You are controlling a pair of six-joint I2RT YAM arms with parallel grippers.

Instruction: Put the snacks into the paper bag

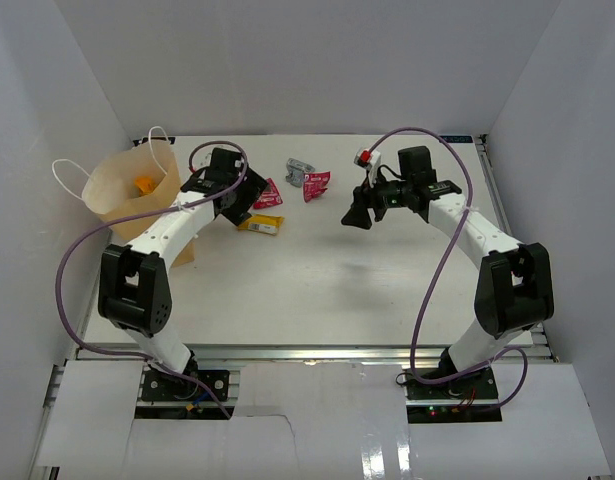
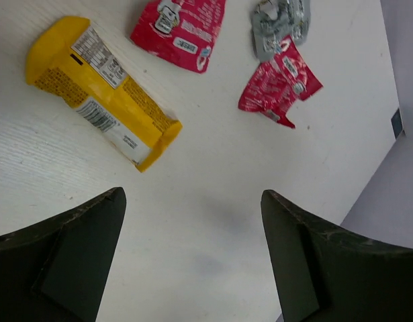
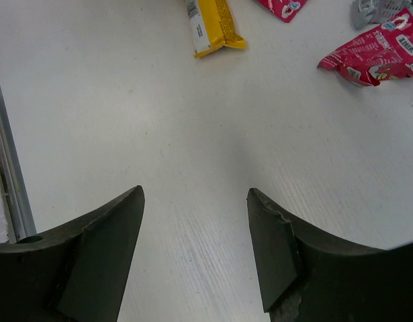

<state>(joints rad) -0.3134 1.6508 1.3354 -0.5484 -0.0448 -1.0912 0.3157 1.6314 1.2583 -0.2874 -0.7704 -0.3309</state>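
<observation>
Crinkled glossy red packets (image 2: pixel 181 27), grey wrapper (image 2: pixel 279 23), flat yellow packet (image 2: pixel 102 87) near the far edge; smooth worktop (image 1: pixel 317 290) stretches nearer. Left tool (image 2: pixel 191 198), right tool (image 3: pixel 194 194): both spread apart.

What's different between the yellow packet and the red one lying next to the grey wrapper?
The yellow packet is a long, tidy bar shape; the red packet is shorter and crumpled. The yellow packet lies alone with bare table around it; the red packet lies against the grey wrapper. Both rest on the white table, outside the paper bag.
</observation>
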